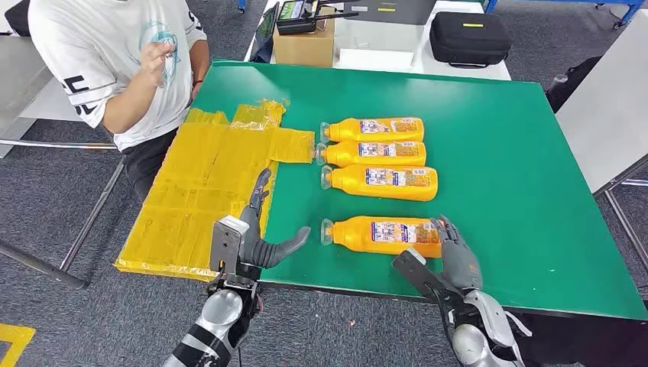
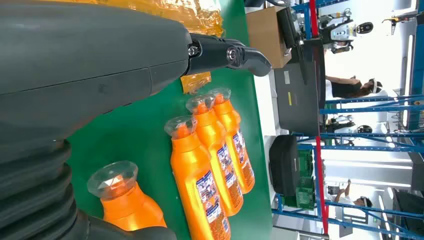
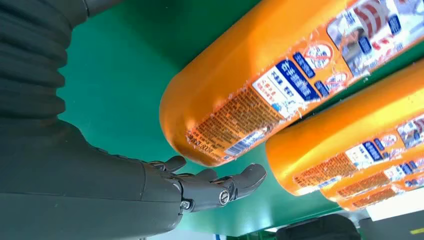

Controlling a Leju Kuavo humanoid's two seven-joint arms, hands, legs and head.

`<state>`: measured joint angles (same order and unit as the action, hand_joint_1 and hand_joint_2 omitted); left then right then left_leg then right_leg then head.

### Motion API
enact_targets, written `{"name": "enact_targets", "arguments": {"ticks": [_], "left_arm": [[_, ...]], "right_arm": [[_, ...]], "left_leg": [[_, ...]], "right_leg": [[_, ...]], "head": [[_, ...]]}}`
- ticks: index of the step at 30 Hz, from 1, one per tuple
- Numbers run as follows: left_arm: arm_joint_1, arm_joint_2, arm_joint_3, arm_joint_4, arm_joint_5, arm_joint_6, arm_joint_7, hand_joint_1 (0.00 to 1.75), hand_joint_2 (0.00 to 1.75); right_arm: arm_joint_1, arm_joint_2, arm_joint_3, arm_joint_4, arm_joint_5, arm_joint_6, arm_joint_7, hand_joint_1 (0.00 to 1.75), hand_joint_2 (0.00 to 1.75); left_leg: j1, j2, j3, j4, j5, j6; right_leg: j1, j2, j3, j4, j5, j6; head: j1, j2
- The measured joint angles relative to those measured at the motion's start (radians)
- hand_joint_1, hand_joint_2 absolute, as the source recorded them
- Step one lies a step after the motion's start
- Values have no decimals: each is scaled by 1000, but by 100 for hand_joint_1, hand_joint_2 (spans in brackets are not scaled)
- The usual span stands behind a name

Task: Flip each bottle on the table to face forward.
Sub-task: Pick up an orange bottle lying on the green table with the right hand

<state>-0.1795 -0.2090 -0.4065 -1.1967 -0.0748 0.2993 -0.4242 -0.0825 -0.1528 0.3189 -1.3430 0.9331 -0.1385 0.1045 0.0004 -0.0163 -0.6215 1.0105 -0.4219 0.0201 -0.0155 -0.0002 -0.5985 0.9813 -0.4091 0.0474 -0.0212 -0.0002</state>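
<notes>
Four orange bottles with clear caps lie on their sides on the green table (image 1: pixel 520 153), caps pointing left. Three lie side by side: the far bottle (image 1: pixel 374 128), the middle bottle (image 1: pixel 374 153) and the third bottle (image 1: pixel 382 182). The nearest bottle (image 1: pixel 382 235) (image 2: pixel 125 202) (image 3: pixel 250 75) lies alone by the front edge. My left hand (image 1: pixel 256 237) hovers open just left of its cap, fingers (image 2: pixel 227 54) stretched out. My right hand (image 1: pixel 456 256) is open at its base, fingers (image 3: pixel 220 187) extended beside it and holding nothing; contact is unclear.
A crinkled yellow sheet (image 1: pixel 206 191) covers the table's left side and overhangs its edge. A person in a white T-shirt (image 1: pixel 115 61) sits at the far left corner. A cardboard box (image 1: pixel 303 44) and a black case (image 1: pixel 468 38) stand on another table behind.
</notes>
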Motion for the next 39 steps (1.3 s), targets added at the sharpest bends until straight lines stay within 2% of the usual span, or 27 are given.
{"name": "enact_targets", "arguments": {"ticks": [18, 26, 33, 34, 37, 38, 39], "left_arm": [[0, -1, 4, 0, 4, -6, 0, 0, 175], [0, -2, 15, 3, 7, -23, -1, 0, 175], [0, -3, 17, 6, 13, -24, -1, 0, 175], [0, -3, 17, 6, 14, -26, -1, 0, 175], [-5, -4, 17, 15, 26, -35, -1, 0, 175], [-9, -4, 17, 22, 32, -38, -3, 0, 175], [-14, -5, 17, 31, 40, -40, -5, 0, 175]], "right_arm": [[-61, 0, 56, 21, 65, -28, 8, 0, 175], [-116, -32, 113, 71, 67, 105, 29, 0, 175], [-155, -63, 150, 122, 62, 136, 20, 0, 175], [-161, -67, 155, 128, 57, 150, 19, 19, 175], [-205, -91, 186, 168, 20, 219, 0, 145, 175], [-228, -102, 200, 190, 3, 241, -18, 170, 175], [-253, -115, 215, 214, -15, 260, -41, 174, 175]], "left_leg": [[0, 0, 0, 0, 0, 0], [0, 0, 0, 0, 0, 0], [0, 0, 0, 0, 0, 0], [0, 0, 0, 0, 0, 0], [0, 0, 2, 0, 0, 0], [0, 1, 3, 0, 0, 0], [0, 1, 4, 0, 0, 0]], "right_leg": [[0, 0, 0, 0, 0, 0], [0, 0, 0, 0, 0, 0], [0, 0, 0, 0, 0, 0], [0, 0, 0, 0, 0, 0], [0, 0, 1, 0, 0, 0], [0, 0, 2, -1, 0, 0], [0, 0, 3, -1, 0, 0]], "head": [[0, 0], [0, 0], [0, 0], [0, 0], [0, 0], [0, 0], [0, 0]]}}
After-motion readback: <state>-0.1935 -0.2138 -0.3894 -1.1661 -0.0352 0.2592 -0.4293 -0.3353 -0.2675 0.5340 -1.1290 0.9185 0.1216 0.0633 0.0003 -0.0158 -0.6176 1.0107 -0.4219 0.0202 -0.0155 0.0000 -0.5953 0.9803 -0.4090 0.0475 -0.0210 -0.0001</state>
